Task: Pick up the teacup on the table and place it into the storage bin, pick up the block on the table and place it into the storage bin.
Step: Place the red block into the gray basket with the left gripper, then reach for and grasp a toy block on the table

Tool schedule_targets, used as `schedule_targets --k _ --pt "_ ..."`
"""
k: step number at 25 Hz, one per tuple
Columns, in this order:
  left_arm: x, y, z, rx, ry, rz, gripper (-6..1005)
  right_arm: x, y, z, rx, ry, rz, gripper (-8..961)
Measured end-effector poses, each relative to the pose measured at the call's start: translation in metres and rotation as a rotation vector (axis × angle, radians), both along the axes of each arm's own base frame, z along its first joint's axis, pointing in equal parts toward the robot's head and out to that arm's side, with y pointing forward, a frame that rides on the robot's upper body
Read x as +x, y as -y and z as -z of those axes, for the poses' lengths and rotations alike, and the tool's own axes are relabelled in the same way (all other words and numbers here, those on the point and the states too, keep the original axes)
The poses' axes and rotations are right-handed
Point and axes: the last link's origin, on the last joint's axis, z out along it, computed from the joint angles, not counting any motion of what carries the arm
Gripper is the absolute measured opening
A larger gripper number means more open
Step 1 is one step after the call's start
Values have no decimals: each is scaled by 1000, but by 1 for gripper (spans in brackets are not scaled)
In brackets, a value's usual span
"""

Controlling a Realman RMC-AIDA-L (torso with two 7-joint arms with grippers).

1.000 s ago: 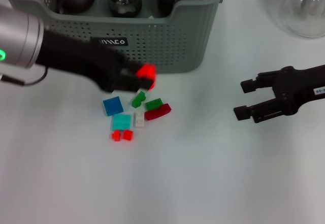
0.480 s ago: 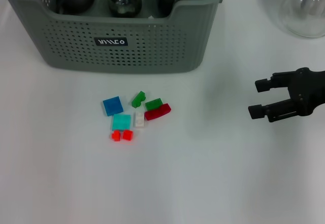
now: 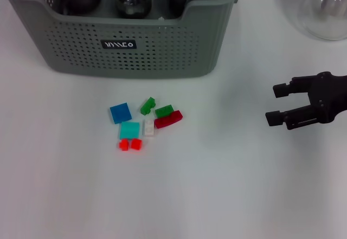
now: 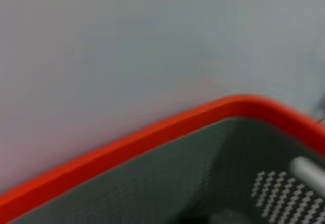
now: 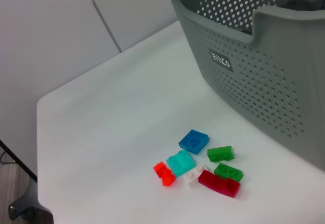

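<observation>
Eight blocks point(image 3: 145, 125) near storage bin point(image 3: 162, 55) | right hand point(image 3: 276, 104) open, well apart

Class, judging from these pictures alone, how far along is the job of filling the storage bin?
Done: dark, teacup-like vessels sit inside the storage bin. In hand: a red object in the left gripper; the right gripper hovers open over bare table, and the left gripper is out of the head view. Left: eight blocks lie on the table, among them the blue block and dark red block.
</observation>
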Motion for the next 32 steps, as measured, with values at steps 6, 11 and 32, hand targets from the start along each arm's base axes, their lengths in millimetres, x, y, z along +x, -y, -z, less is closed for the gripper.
schedule_targets --k 6,11,32 --pt "0 -2 14 -3 -53 -26 413 -1 -1 1 0 -2 2 947" --pt "2 -1 14 4 -57 -21 413 -3 -2 1 0 -3 -3 947" --pt "30 113 -58 -151 219 466 873 -5 -4 2 15 -12 -18 947"
